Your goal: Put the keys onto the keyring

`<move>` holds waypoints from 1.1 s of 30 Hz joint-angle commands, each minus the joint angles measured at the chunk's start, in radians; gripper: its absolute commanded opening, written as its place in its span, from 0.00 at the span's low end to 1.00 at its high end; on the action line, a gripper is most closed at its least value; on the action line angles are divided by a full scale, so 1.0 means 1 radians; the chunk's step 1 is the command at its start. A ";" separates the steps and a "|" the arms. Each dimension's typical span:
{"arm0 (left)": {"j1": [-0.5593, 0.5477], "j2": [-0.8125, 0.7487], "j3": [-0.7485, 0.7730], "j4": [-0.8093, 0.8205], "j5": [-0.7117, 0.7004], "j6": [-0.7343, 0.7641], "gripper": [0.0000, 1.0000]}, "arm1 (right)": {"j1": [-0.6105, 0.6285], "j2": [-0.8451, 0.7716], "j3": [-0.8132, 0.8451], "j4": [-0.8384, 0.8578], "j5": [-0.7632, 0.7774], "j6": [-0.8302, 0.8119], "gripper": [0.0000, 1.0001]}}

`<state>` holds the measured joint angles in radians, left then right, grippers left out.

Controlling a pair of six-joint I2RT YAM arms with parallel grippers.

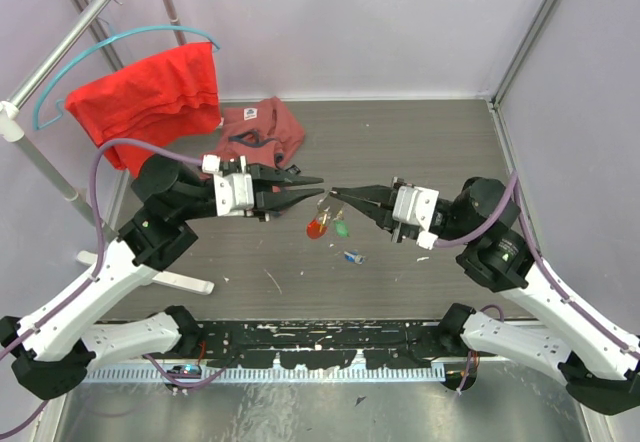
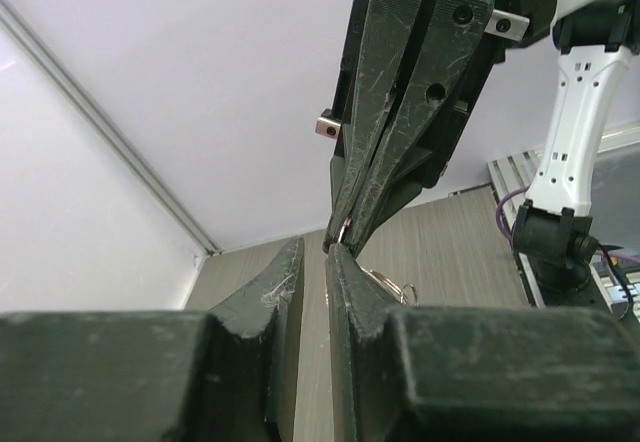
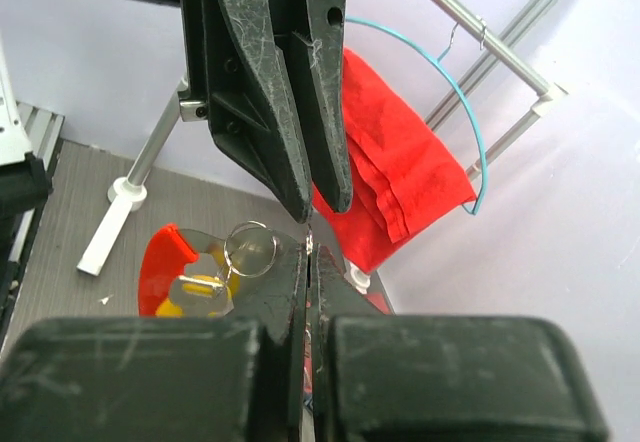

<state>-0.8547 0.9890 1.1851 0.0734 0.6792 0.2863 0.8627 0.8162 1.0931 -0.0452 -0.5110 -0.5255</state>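
Note:
The keyring hangs between my two grippers above the table, with its red oval tag and a green-headed key dangling from it. My right gripper is shut on the thin metal ring. In the right wrist view a small ring, the red tag and a yellow-headed key hang just left of its tips. My left gripper faces it tip to tip, jaws slightly apart and empty, and part of the ring shows beside them. A blue-headed key lies on the table below.
A red garment hangs on a teal hanger on the clothes rack at the back left. A second reddish garment lies on the table behind the left gripper. The rack's white foot lies beside the left arm.

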 commanded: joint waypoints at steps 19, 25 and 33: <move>-0.001 0.000 0.004 0.125 0.084 -0.111 0.24 | 0.003 -0.017 -0.020 0.253 -0.069 0.109 0.01; -0.001 0.012 0.020 0.129 0.092 -0.110 0.23 | 0.002 0.000 -0.002 0.200 -0.075 0.082 0.01; 0.000 0.029 0.032 0.084 0.121 -0.088 0.19 | 0.002 -0.003 0.008 0.180 -0.074 0.069 0.01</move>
<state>-0.8539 1.0092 1.1774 0.1726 0.7727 0.1844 0.8627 0.8253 1.0454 0.0940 -0.5781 -0.4431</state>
